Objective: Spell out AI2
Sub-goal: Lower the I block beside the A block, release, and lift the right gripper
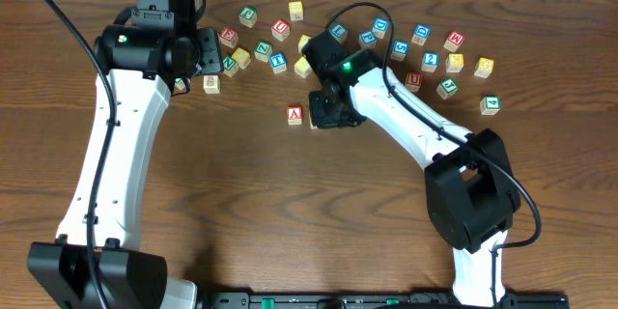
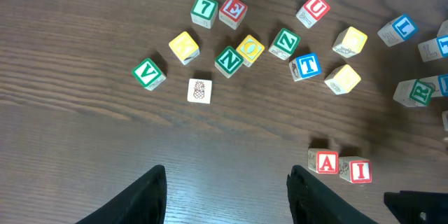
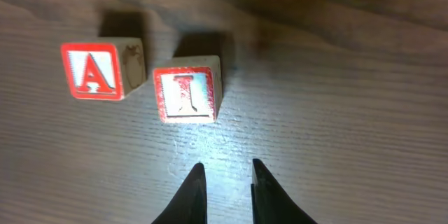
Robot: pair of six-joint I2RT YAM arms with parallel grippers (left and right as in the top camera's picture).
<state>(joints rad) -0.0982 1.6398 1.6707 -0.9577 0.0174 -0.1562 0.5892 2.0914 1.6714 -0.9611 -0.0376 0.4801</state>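
AI2 (three lettered cubes; two located). The A cube (image 3: 93, 70) and the I cube (image 3: 185, 94) lay face-up at the upper left of the right wrist view. The A was on the left and the I just beside it across a thin gap, sitting slightly lower, so the row read in order but was not quite level. Both were pale wood, each with a red frame and a red letter on white.

In the overhead view the A showed at mid-frame (the I hidden beneath the right arm), below the scatter of other cubes (image 1: 278, 59). The pair was judged set apart so the word would stand alone, with bare table (image 1: 241, 203) to the right of the I for the last character. The 2 cube could not be picked out (faces too small).

The right gripper (image 3: 227, 166), at bottom centre just below the I, had its jaws nearly together with nothing between them. The left gripper (image 2: 227, 196), at the lower edge of the left wrist view, stood about half spread and empty.
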